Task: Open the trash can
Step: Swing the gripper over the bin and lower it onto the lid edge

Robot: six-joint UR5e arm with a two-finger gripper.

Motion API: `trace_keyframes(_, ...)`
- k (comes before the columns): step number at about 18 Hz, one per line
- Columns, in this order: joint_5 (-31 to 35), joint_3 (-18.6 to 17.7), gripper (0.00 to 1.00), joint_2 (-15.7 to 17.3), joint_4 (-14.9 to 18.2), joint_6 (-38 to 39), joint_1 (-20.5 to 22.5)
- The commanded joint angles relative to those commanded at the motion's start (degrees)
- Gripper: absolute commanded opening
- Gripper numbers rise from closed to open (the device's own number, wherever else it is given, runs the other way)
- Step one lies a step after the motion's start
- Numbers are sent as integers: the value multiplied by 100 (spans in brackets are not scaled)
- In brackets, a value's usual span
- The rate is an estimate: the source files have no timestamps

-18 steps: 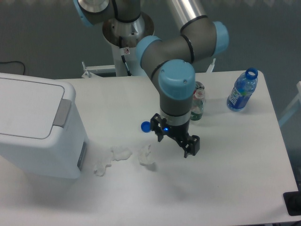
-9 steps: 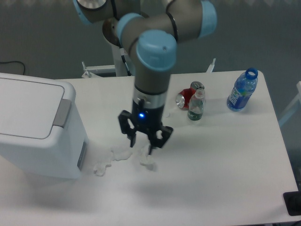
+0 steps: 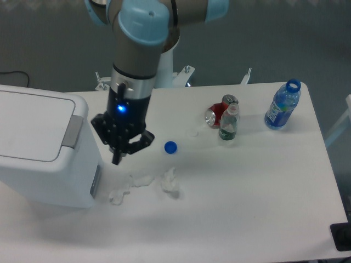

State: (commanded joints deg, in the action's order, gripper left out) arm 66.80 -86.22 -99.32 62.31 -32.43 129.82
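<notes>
The trash can (image 3: 33, 156) is a large white bin at the table's left side. Its flat lid (image 3: 30, 125) is down, with a grey push tab (image 3: 72, 131) along its right edge. My gripper (image 3: 117, 158) hangs just right of the can, about level with its upper right corner and a little right of the tab. The fingers come together in a single tip with nothing held, so it looks shut. A blue light glows on the wrist.
Crumpled white paper pieces (image 3: 141, 179) lie on the table below the gripper. A blue bottle cap (image 3: 170, 147) sits to its right. Farther right are a red can (image 3: 215, 115), a small green bottle (image 3: 228, 124) and a capped blue bottle (image 3: 283, 105).
The arm has swung left from the table's middle to the trash can's right side, uncovering the blue cap. The fingers, spread wide a second ago, have drawn together.
</notes>
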Motion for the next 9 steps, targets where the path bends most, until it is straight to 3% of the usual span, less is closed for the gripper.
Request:
trace_keyframes(4,-140,-53,0,184,9,26,-71)
trace_keyframes(9,-255,-430,0,518,18,79,-124)
